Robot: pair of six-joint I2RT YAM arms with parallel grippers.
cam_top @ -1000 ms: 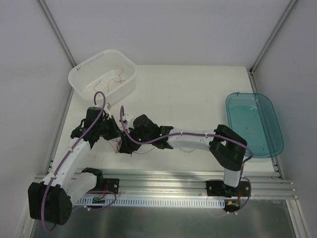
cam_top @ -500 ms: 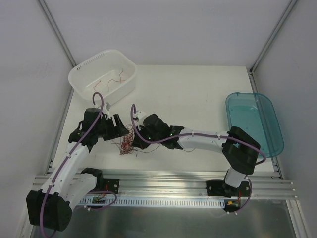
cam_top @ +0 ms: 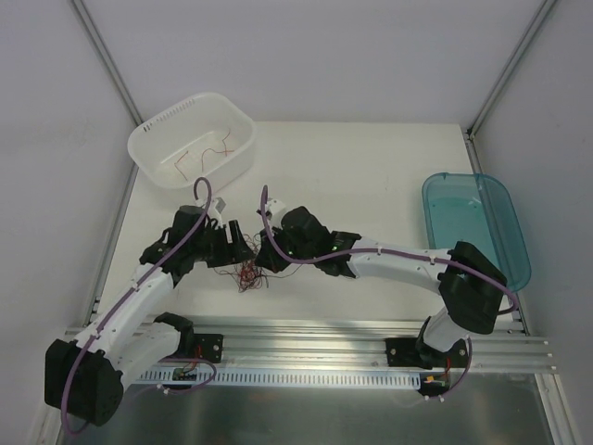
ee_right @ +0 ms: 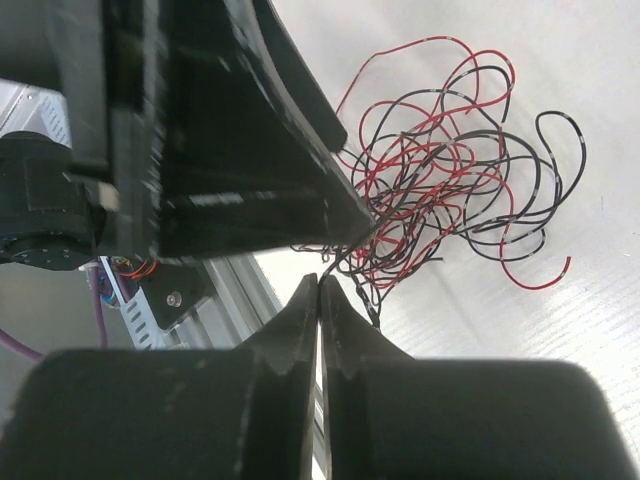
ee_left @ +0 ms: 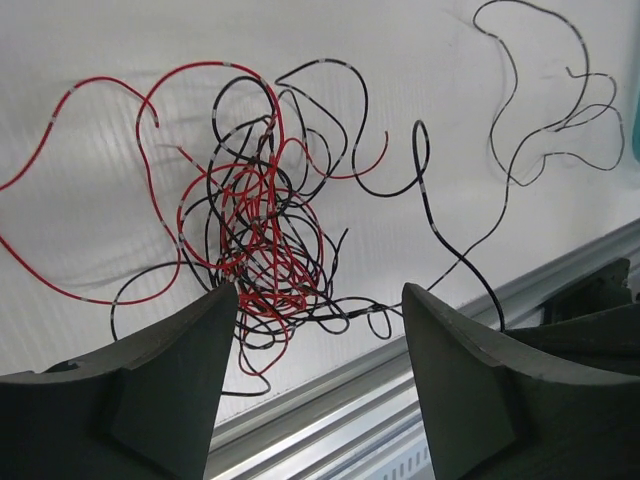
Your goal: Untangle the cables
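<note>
The cables (ee_left: 262,238) are a knot of thin red and black wires (cam_top: 248,276) on the white table, lying just under both grippers. One loose black cable (ee_left: 545,110) trails off on its own. My left gripper (ee_left: 320,292) hangs open above the near edge of the knot, with nothing between its fingers (ee_left: 175,375). In the top view it sits left of the tangle (cam_top: 237,247). My right gripper (ee_right: 320,279) is shut, and a black strand runs from its tips into the knot (ee_right: 440,190). It faces the left gripper (ee_right: 230,150) closely.
A white basket (cam_top: 243,125) at the back left holds a couple of red wires (cam_top: 206,156). A teal tray (cam_top: 505,218) sits at the right edge. The aluminium rail (cam_top: 306,334) runs along the near table edge, just in front of the knot.
The left gripper has opened and the right one has shut. Both arms have shifted to the right, and the knot now lies a little further right, in plain sight between them.
</note>
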